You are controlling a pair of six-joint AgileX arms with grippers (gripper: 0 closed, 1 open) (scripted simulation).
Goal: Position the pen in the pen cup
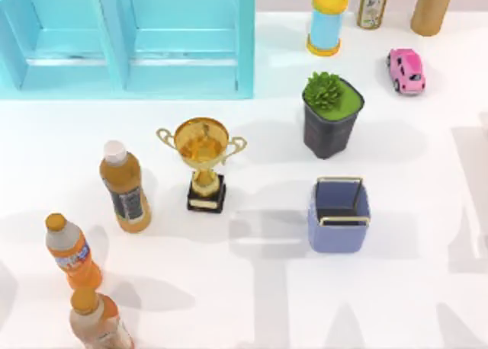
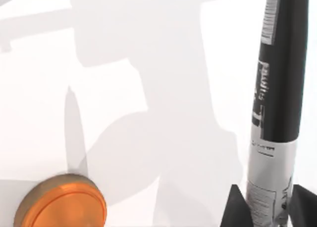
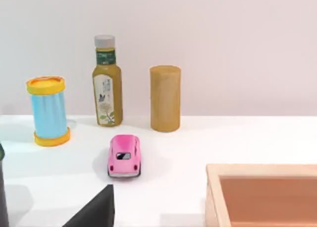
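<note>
The pen (image 2: 277, 88), a whitish-grey barrel with a long dark end, stands between the dark fingers (image 2: 234, 209) of my left gripper (image 2: 267, 209), which is shut on it above the white table. The pen cup (image 1: 339, 216), periwinkle blue with a thin gold rim, sits upright right of the table's middle in the top view, its inside dark. A dark part of my right gripper (image 3: 94, 209) juts in at the near edge of the right wrist view, facing the back of the table.
A gold trophy (image 1: 203, 162) stands left of the cup and a dark plant pot (image 1: 332, 116) behind it. Three drink bottles (image 1: 126, 187) line the left front. A pink car (image 1: 406, 71), a blue cylinder (image 1: 328, 21) and a wooden box (image 3: 262, 195) are at the right.
</note>
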